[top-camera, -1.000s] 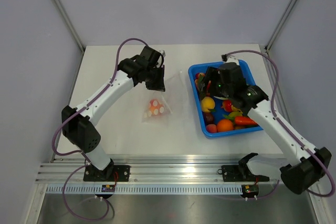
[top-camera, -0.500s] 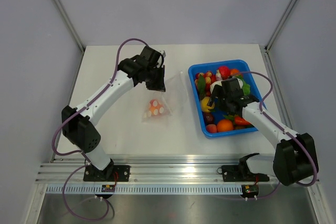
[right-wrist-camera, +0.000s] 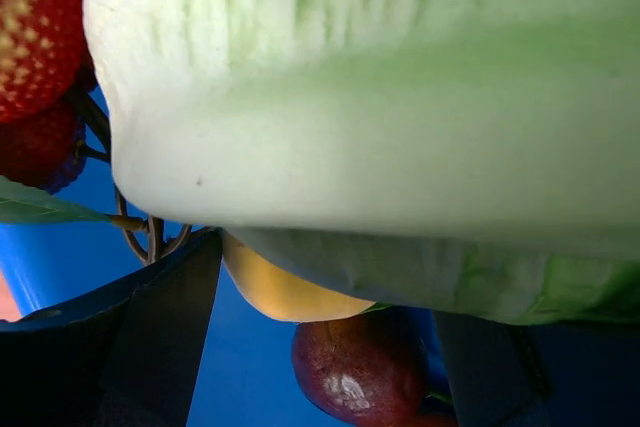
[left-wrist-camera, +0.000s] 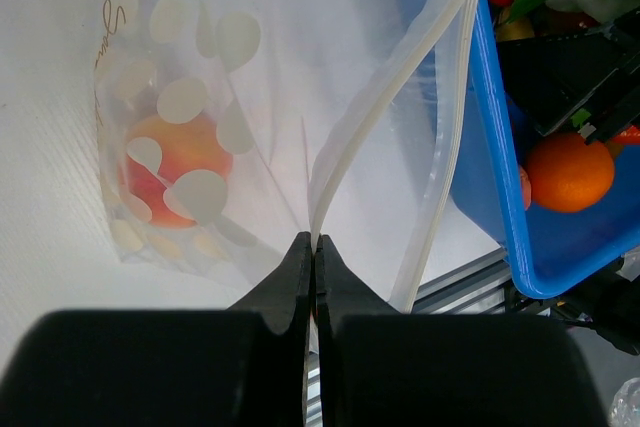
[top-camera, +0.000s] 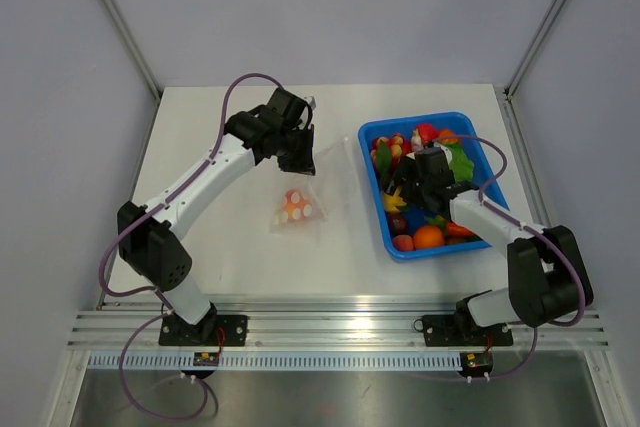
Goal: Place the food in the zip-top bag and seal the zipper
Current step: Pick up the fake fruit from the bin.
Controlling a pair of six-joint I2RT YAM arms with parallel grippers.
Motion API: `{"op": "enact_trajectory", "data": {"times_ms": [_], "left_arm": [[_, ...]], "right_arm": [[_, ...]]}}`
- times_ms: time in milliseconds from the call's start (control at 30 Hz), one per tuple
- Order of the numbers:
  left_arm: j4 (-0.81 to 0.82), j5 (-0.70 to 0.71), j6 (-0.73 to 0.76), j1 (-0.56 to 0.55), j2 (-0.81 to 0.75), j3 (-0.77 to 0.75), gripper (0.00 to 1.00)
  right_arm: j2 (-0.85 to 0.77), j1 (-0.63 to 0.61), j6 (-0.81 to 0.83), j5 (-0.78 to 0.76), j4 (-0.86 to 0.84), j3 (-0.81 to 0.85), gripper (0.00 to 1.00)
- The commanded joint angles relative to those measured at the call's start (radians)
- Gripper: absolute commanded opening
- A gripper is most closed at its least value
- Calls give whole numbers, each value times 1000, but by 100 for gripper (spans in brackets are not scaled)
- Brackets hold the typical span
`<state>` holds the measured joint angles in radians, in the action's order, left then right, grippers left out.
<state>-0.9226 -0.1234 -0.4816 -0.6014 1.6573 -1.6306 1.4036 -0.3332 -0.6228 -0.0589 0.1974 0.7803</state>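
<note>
One orange-red piece (left-wrist-camera: 160,162) lies inside the bag (top-camera: 312,187), which rests left of the tray. The left gripper (left-wrist-camera: 313,242) is pressed together on the bag's mouth edge, at the zipper (left-wrist-camera: 395,107), and lifts it open. The other food (top-camera: 429,238) sits in the blue tray (top-camera: 375,187), so I judge that most filling and all sealing are left. The right gripper (top-camera: 408,182) hangs low over the tray, fingers (right-wrist-camera: 160,337) apart beside the lettuce (right-wrist-camera: 350,97); I cannot tell if they grip it.

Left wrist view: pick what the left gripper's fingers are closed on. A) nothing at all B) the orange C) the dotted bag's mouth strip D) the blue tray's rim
C: the left gripper has its tips pinched on the pale zipper strip of the zip-top bag, not on the blue tray.
</note>
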Motion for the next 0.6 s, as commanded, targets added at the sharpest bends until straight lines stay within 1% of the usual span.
{"op": "enact_trajectory", "data": {"times_ms": [0, 67, 100, 133, 167, 233, 300, 433, 567], "left_arm": [[21, -15, 9, -3, -42, -45, 0], [24, -18, 8, -3, -42, -41, 0], [27, -18, 8, -3, -42, -41, 0], [28, -21, 6, -3, -41, -40, 0], [28, -21, 5, -3, -41, -40, 0], [28, -19, 8, -3, -42, -38, 0], [28, -18, 9, -3, -42, -38, 0], [27, -15, 12, -3, -45, -40, 0], [30, -12, 12, -3, -47, -40, 0]], "right_arm": [[26, 6, 5, 11, -87, -7, 86], [32, 6, 15, 10, -79, -4, 86], [35, 8, 20, 10, -76, -1, 84], [28, 6, 24, 10, -75, -1, 77], [17, 6, 25, 1, -69, -4, 65], [-41, 5, 20, -5, -69, -24, 35], [-90, 6, 18, -22, -49, -30, 25], [-234, 6, 35, -33, 29, -15, 25], [-331, 6, 44, -33, 109, -3, 25]]}}
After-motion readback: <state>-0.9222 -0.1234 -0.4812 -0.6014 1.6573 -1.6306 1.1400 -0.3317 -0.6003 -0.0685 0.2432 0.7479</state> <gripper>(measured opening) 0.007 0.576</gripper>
